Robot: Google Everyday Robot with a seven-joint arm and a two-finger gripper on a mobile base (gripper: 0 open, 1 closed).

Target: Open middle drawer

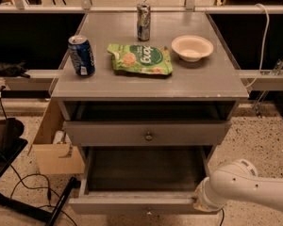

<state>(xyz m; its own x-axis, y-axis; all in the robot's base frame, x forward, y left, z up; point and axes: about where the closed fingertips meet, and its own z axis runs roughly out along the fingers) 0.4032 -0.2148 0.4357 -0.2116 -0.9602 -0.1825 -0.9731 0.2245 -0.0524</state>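
The middle drawer is a wide, shallow grey drawer. It stands pulled far out toward the camera, and its dark inside shows empty. Only the top of its low front shows at the bottom edge of the view, so its knob is barely visible. My gripper is at the end of the white arm, which comes in from the lower right. It sits against the right end of that drawer's front. Above it, the taller-fronted grey drawer with a round knob is slightly out.
On the cabinet top stand a blue can, a green snack bag, a white bowl and a silver can. A cardboard box and cables lie on the floor at left.
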